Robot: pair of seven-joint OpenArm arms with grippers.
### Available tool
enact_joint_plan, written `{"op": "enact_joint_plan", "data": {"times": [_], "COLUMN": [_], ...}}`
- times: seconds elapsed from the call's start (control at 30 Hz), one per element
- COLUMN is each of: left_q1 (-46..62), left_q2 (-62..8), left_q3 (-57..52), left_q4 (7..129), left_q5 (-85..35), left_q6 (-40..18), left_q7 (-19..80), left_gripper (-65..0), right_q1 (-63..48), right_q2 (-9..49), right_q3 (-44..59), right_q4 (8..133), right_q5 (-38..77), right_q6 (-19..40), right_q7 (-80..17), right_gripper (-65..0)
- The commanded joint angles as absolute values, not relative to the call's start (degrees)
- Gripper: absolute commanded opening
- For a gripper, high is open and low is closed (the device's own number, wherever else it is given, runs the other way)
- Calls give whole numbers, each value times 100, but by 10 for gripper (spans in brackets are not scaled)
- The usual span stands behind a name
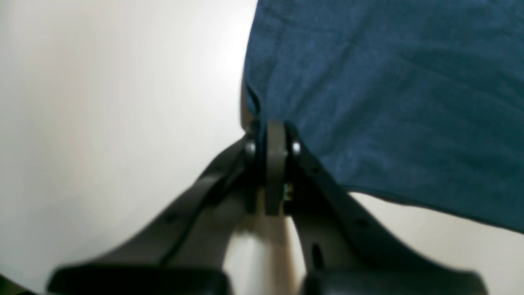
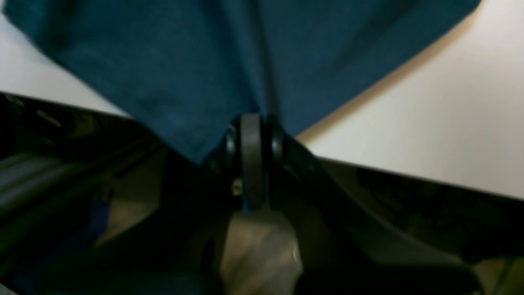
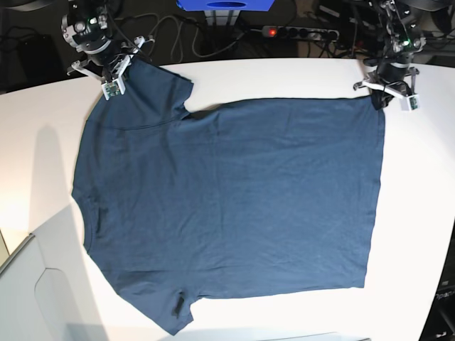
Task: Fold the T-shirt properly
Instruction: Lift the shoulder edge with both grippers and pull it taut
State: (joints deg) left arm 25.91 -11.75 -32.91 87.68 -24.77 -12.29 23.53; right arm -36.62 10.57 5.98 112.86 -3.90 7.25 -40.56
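Scene: a dark navy T-shirt (image 3: 234,213) lies spread flat across a white desk (image 3: 284,78), seen from above in the base view, with a robot arm stationed at each far corner of the cloth.
T-shirt position: the garment runs sideways across the desk, its collar edge toward the base view's left, its straight hem toward the right, one short sleeve at the far left corner and the other at the near edge of the desk.
Left hand (image 1: 275,135): clenched on the cloth, jaws pressed together at the far hem corner; the left wrist view shows blue fabric fanning away from the closed tips, with bare white desk to its side.
Right hand (image 2: 251,131): clenched on the T-shirt at the far sleeve, jaws drawn together; in the right wrist view the fabric gathers into a fold that runs straight into the closed tips, right at the desk's far edge.
Cloth condition: mostly smooth across the body, with light wrinkles and a shallow crease near the gripped sleeve.
Background: a power strip (image 3: 298,31) with a red light, loose cables (image 3: 170,35) and a blue object (image 3: 226,5) sit behind the desk's far edge.
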Motion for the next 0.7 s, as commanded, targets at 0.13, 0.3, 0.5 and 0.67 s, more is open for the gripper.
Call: {"op": "enact_joint_plan", "data": {"times": [0.13,0.3,0.5,0.67], "left_q1": [3011,3301,3600,3741], "left_q2": [-1209,-1200,-1200,-1200], "left_q3": [-3336,-3336,-3336,-3336], "left_q4": [9138,9648,10185,10466], "left_q5": [-2440,-2440,-2440,-2440], "left_q6": [-1218,-1218,-1209,-1182], "left_q7": [2431,2431,2457,2475], "left_gripper": [-650,-650,-650,-650], "right_q1": [-3987,-4154,-4435,-4760], "right_q2": [1059,1059,1051,945], "right_q3": [927,1147,1262,1226], "right_q4": [11837,12031,12031,12031], "right_q5": [-382,-382,-382,-382], "right_q6": [752,752,752,752], "right_q7": [-3969,-3969,-3705,-3310], "right_gripper": [-650,-650,-650,-650]}}
